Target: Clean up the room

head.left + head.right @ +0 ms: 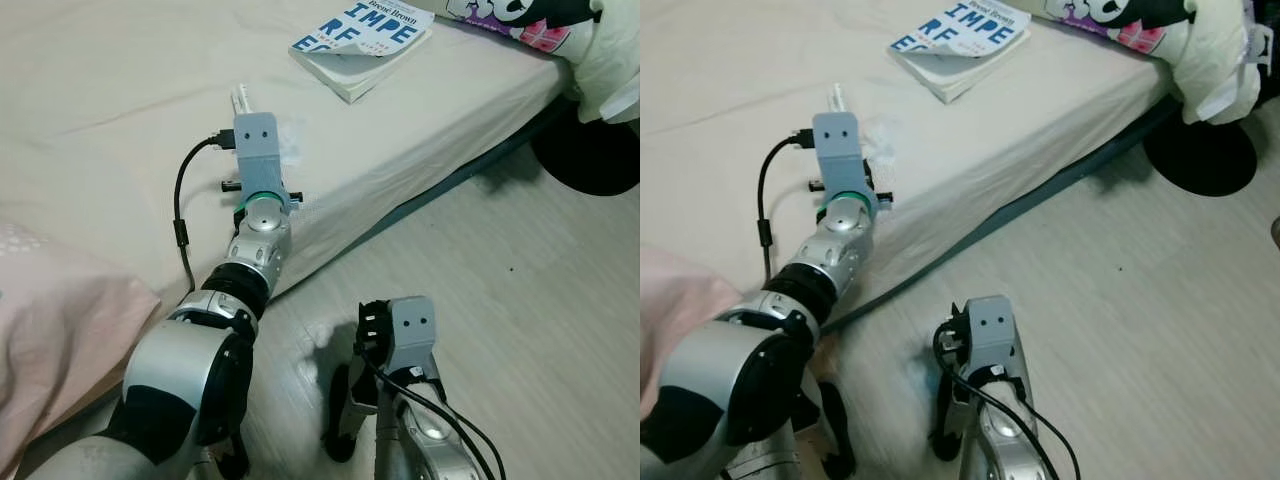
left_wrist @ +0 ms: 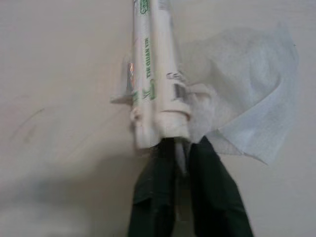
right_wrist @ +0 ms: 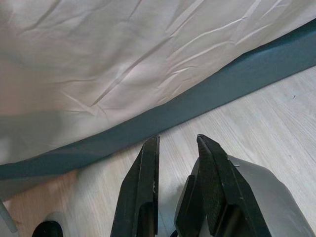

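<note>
A white tube (image 2: 158, 74) with green lettering lies on the cream bed sheet (image 1: 120, 90), and a crumpled white tissue (image 2: 247, 98) touches its side. My left gripper (image 2: 180, 148) reaches out over the bed and is slightly open at the near end of the tube. In the left eye view the tube's far tip (image 1: 240, 100) sticks out beyond the grey wrist housing. My right gripper (image 3: 177, 143) hangs low over the wooden floor beside the bed's edge. It is open, with nothing between its fingers (image 3: 143, 187).
A paperback book (image 1: 365, 40) lies further up the bed. A pink pillow (image 1: 50, 310) sits at the near left. A black-and-white plush (image 1: 1160, 25) rests at the bed's far corner above a black round object (image 1: 1200, 150) on the floor.
</note>
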Controlling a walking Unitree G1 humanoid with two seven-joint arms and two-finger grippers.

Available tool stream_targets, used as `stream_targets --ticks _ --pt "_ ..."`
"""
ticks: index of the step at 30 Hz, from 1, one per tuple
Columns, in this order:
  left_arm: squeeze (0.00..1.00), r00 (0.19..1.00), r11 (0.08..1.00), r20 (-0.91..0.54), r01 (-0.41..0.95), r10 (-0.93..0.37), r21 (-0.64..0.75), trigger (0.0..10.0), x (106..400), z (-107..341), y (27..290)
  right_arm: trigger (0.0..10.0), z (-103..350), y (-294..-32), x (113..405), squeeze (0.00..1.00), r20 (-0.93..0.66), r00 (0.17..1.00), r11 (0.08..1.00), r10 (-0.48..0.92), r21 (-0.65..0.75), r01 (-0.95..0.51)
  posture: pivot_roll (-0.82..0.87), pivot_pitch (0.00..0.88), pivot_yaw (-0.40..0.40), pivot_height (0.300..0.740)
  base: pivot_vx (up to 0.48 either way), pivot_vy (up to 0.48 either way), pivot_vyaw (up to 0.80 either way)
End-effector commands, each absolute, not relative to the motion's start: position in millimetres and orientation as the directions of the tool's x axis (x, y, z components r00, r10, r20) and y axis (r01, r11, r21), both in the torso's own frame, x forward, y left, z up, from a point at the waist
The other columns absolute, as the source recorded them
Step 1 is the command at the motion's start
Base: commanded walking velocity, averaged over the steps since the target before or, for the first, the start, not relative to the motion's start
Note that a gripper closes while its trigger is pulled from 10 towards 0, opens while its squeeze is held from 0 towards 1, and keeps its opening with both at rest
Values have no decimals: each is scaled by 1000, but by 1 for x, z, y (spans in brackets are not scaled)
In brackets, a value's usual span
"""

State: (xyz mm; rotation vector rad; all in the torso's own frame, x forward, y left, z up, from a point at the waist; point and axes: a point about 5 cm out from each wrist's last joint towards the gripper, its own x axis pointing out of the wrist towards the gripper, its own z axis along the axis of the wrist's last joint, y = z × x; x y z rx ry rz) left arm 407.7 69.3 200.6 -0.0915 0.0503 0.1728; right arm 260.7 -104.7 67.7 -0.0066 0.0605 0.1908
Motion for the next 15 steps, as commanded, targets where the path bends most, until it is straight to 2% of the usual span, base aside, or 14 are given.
stream_targets --ticks 1,9,15 --pt "0 979 980 -115 -178 168 -87 0 404 186 68 10000 57 -104 255 0 -114 974 980 194 -9 -197 -90 429 66 520 0 0 0" --pt "0 984 979 -83 -169 160 -112 0 407 193 71 10000 57 -105 260 0 -113 973 979 200 -18 -204 -87 403 61 520 0 0 0" --pt "0 991 986 28 -125 128 -108 0 410 210 82 10000 59 -105 266 0 -103 974 978 202 -22 -205 -77 374 65 520 0 0 0"
